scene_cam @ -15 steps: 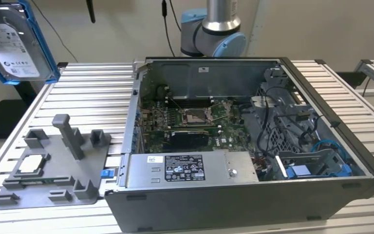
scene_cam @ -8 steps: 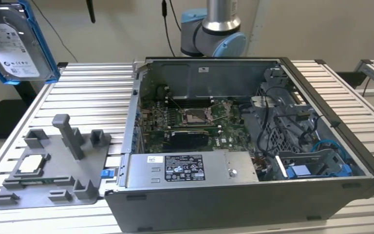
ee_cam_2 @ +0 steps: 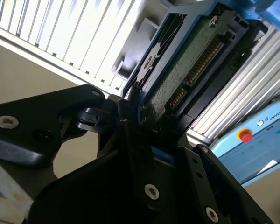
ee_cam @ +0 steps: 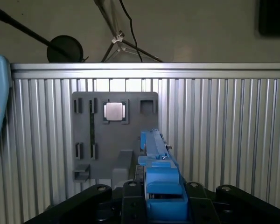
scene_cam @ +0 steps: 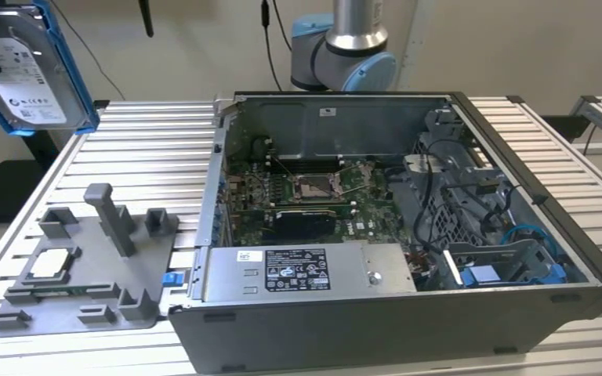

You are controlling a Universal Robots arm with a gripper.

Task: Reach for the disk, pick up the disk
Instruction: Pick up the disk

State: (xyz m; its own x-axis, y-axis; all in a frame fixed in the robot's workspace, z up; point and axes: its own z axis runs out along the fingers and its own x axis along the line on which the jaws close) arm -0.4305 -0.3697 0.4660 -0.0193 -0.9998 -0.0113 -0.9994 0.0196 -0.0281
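1. The gripper (ee_cam_2: 154,135) is closed on the disk (scene_cam: 34,70). In both wrist views its black fingers (ee_cam: 130,193) clamp the blue bracket from either side.
2. In the exterior view the disk hangs in the air at that view's upper left. It is upright, its white label faces the camera, and it is well apart from the case (scene_cam: 552,258).
3. It touches nothing but the gripper. In the first wrist view it shows edge-on, with the table (ee_cam: 233,121) and the tray (ee_cam: 84,135) far below it.
4. The second wrist view shows its green circuit board and connector.
5. Progress, as I judge it: the reach is done, the grasp is made, and the disk is lifted clear. Nothing of the pick-up looks left to do.
6. Counts:
   - one disk
   - one gripper
   - one grey tray with upright posts, lying on the table beside the case
   - one square chip (scene_cam: 52,265) seated in the tray
   - one open case, holding one power supply (scene_cam: 295,270) and one motherboard (scene_cam: 312,192)
   - one arm base (scene_cam: 343,55) behind the case
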